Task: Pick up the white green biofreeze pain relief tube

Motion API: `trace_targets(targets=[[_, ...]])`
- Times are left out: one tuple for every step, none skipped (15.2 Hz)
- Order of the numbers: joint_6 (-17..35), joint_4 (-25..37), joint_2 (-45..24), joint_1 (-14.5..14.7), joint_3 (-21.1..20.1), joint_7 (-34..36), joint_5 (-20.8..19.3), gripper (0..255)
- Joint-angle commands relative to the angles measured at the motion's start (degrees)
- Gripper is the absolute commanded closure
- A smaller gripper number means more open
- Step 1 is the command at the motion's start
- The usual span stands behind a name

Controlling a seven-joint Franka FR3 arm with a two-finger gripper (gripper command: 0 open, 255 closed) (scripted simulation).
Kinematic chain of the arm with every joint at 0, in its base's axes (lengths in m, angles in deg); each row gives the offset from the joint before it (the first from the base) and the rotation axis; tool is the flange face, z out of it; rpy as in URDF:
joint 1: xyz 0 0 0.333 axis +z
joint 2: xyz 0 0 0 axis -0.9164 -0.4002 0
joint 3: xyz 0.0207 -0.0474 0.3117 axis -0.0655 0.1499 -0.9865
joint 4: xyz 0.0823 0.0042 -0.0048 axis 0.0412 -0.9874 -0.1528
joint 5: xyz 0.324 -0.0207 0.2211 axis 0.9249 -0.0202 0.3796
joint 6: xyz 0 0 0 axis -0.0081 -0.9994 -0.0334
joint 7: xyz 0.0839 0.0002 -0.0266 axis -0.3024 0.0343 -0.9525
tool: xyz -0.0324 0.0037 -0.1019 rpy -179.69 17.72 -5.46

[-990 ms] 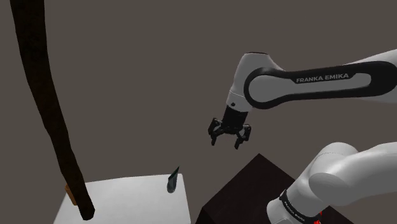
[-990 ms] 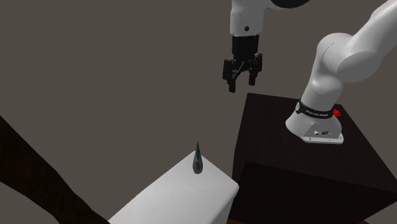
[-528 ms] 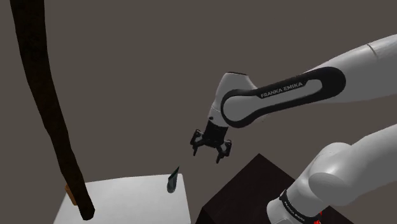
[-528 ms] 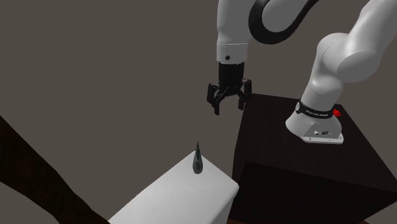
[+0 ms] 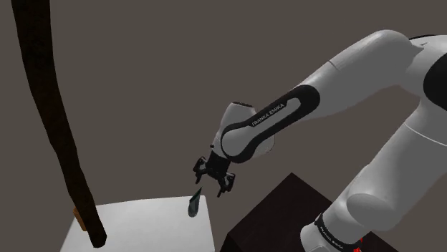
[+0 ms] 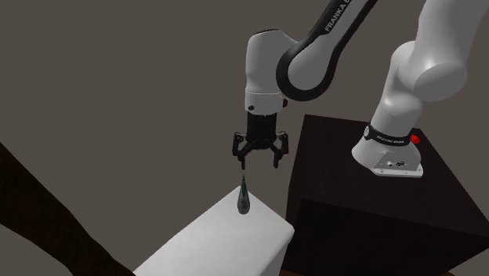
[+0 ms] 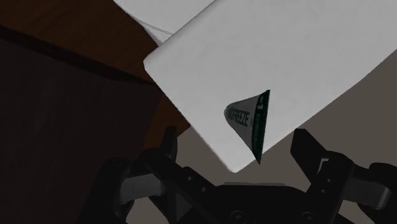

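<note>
Hovering: gripper [image 6: 258, 163] over tube [image 6: 244, 201], not touching | jaws spread, empty | tube upright just below fingertips, at table [image 6: 227, 243] corner.

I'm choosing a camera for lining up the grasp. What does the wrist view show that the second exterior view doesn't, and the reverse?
Wrist view: the tube seen end-on, with lettering on its grey body and a green edge along its crimped end, ahead of the open fingers. Second exterior view: the tube standing upright, crimp up, clear of the gripper above it, plus the white arm and dark stand. Both: the tube near a corner of the white block, untouched.
</note>
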Motion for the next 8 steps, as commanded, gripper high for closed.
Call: trace_targets(targets=[[4.75,2.45,-6.11,0.6,-0.08,4.59,-1.36,0],[6.76,3.73,-8.94,1.22,0.38,6.65,-2.1,0],[8.63,5.09,-11.71,1.94,0.97,8.66,-2.81,0],[10.34,6.53,-14.38,2.83,1.75,10.53,-3.37,0],[10.62,6.8,-14.84,3.13,2.02,10.78,-3.36,0],[11.39,6.91,-15.74,3.29,2.17,10.58,-3.43,0],[12.16,7.02,-16.66,3.42,2.3,10.4,-3.53,0],[12.92,7.15,-17.58,3.55,2.43,10.22,-3.62,0]])
